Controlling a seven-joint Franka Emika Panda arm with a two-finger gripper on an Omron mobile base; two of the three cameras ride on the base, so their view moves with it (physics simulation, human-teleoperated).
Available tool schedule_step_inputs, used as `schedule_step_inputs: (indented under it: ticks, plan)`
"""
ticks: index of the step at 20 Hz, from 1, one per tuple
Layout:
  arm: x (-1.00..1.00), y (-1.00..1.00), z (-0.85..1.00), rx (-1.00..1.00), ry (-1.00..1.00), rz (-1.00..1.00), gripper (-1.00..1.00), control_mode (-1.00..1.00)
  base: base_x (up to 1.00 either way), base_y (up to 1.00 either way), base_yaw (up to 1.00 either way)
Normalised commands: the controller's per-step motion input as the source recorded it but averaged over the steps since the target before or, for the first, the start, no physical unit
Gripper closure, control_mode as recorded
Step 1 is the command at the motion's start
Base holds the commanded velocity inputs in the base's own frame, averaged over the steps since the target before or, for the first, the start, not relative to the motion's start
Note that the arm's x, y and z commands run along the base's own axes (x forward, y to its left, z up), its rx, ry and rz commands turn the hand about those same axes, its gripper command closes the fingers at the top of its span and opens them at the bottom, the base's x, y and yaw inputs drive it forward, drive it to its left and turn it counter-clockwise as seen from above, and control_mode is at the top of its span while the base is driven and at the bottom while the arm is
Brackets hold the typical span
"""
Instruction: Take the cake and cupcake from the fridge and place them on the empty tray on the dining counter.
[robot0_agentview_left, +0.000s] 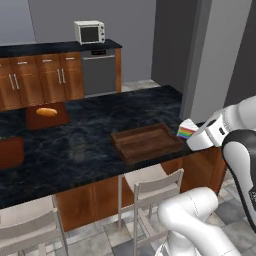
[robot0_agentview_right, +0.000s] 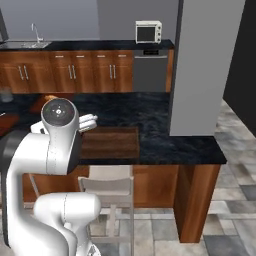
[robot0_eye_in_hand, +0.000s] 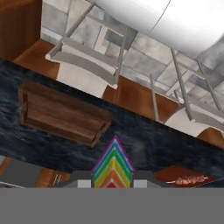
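The gripper (robot0_eye_in_hand: 113, 183) is clenched on the cake (robot0_agentview_left: 187, 131), its two fingers pressing the rainbow-striped wedge from either side so that the pointed end sticks out ahead of the hand; held that way, the slice can be carried level and set down without the frosting being touched. In the left base view the cake hangs above the dining counter (robot0_agentview_left: 90, 145), short of its right end and close beside the tray (robot0_agentview_left: 146, 142), not yet over it. The tray lies near the front edge of the counter towards its right end, empty, which makes sense as the spot for a delivery from this side. From here the hand seems to be on its way in to lower the slice inside the raised rim. At the far left of the counter a flat board (robot0_agentview_left: 46, 116) with a loaf (robot0_agentview_left: 46, 112) sits well apart from the tray. The cupcake presumably remains to be fetched, so the job looks less than half done.
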Motion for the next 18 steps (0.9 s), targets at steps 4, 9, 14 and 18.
schedule_step_inputs:
  ticks: [4,9,14,18]
  plan:
    - [0.0,0.0,0.0,0.0,0.0,0.0,1.0,1.0,0.29,-0.05,0.22]
    - [0.1,0.0,0.0,0.0,0.0,0.08,1.0,-1.0,0.18,0.0,0.13]
    - [0.41,0.0,0.0,-0.02,0.06,0.08,1.0,-1.0,0.0,0.0,0.0]
    - [0.64,0.0,-0.07,-0.04,0.2,0.01,1.0,-1.0,0.0,0.0,0.0]
